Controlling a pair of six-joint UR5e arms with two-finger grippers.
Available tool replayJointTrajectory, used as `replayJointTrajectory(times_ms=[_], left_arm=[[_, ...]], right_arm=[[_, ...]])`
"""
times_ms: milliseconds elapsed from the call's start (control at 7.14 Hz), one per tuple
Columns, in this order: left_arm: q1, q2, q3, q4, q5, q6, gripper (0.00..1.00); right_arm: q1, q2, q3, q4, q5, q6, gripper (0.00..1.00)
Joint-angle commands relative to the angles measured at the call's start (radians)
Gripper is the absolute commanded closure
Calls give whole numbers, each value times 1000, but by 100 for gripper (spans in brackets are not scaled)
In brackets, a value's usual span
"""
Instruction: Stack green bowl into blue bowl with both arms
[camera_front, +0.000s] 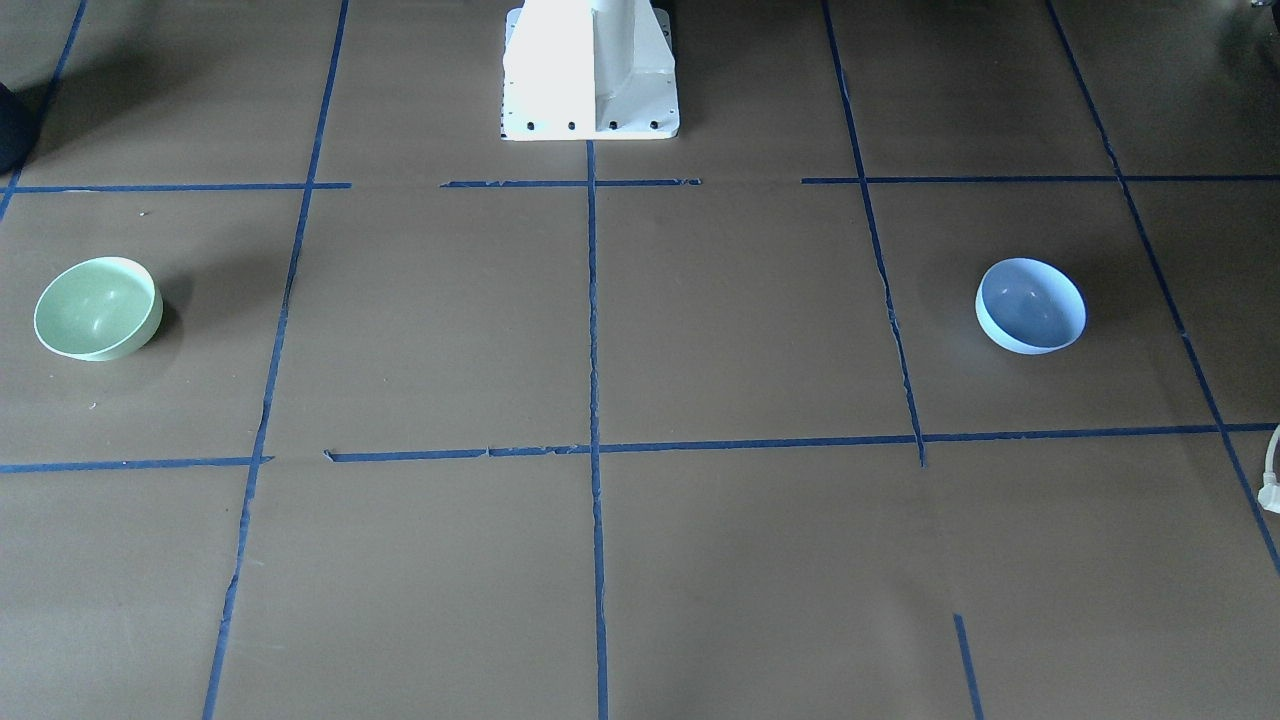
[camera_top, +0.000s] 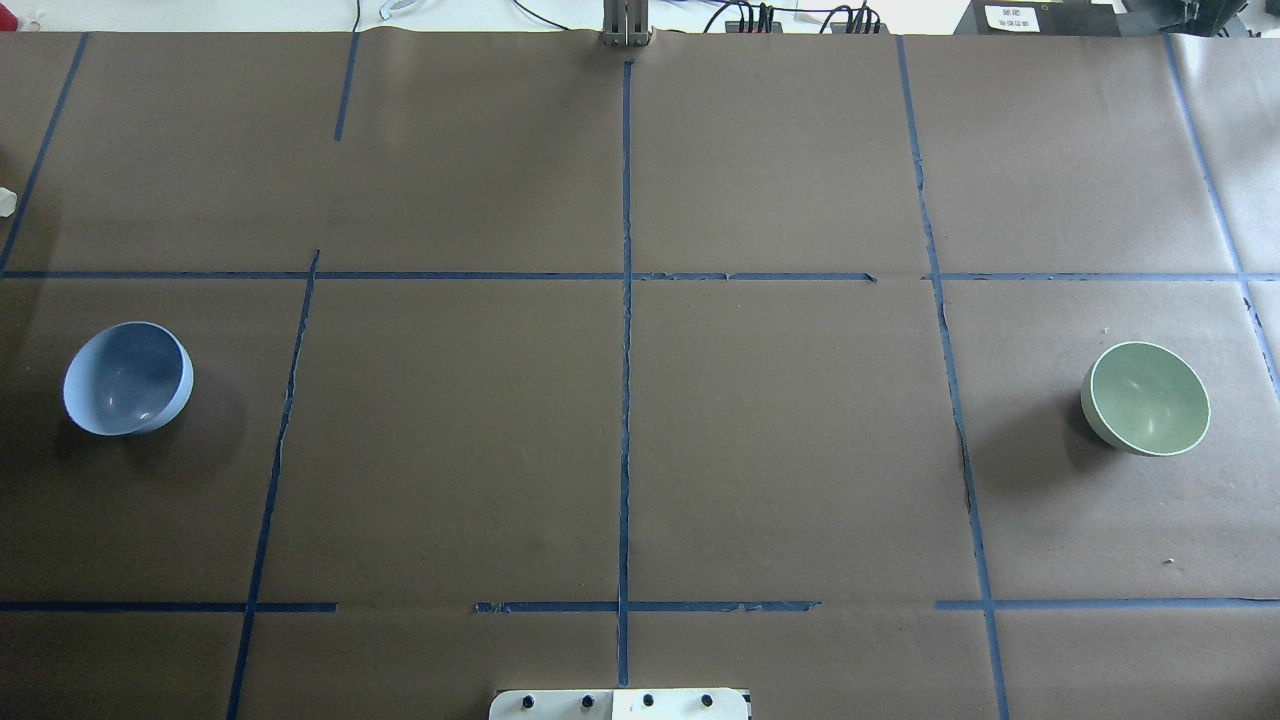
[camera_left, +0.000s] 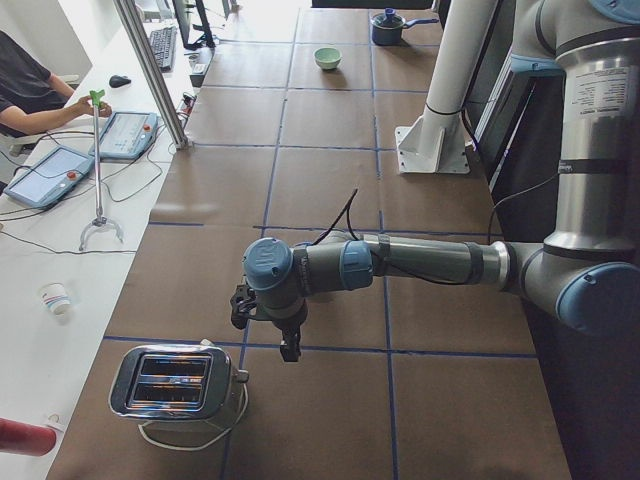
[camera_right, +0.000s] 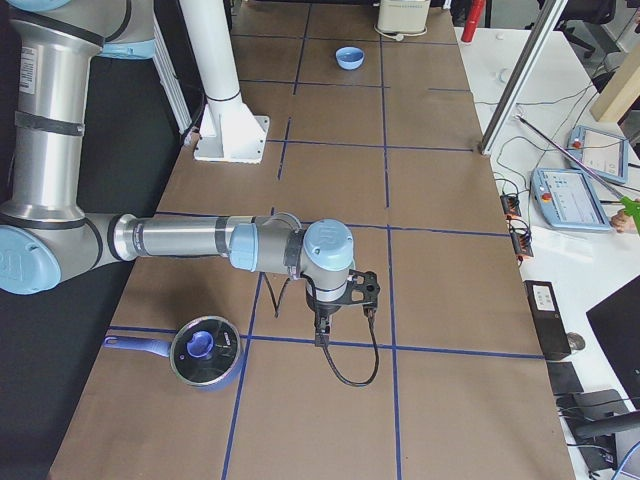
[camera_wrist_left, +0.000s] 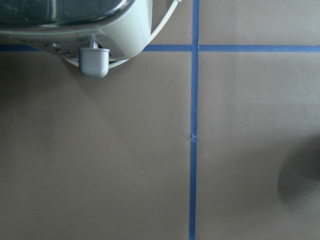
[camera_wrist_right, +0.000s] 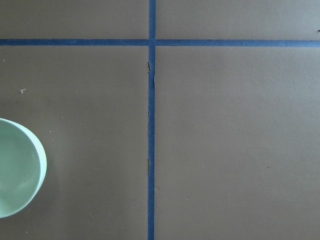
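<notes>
Fingers spread wide on left gripper (camera_left: 289, 345) and right gripper (camera_right: 322, 333); I'd pinch green bowl (camera_top: 1146, 398) squarely at its rim, lifting level.

Nothing legible: the sticker (camera_left: 601, 98) on the left arm (camera_left: 430, 262) carries print too small to read

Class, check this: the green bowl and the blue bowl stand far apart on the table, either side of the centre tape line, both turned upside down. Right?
Not quite. Both are open side up: the overhead exterior view looks into the green bowl and the blue bowl. They do stand far apart on the table, either side of the centre tape line.
</notes>
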Motion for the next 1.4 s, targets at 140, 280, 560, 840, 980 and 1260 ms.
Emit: replayJointTrajectory(times_ms=[140,280,560,840,980,1260], left_arm=[[-2,-5,4,-2,-3,1,0],[0,-6,2,-3,-5,0,0],[0,-9,-1,-3,-6,-11,0],[0,-9,-12,-29,-12,-8,0],[2,-8,-16,-58,-15,-26,0],[119,-2,-59,-287,-80,-377,0]], right_arm=[[0,7,0,2,10,3,0],[0,7,1,2,25,5,0],[0,19,4,2,48,5,0],[0,22,15,5,71,8,0],[0,30,32,5,74,6,0],[-1,51,55,5,79,6,0]])
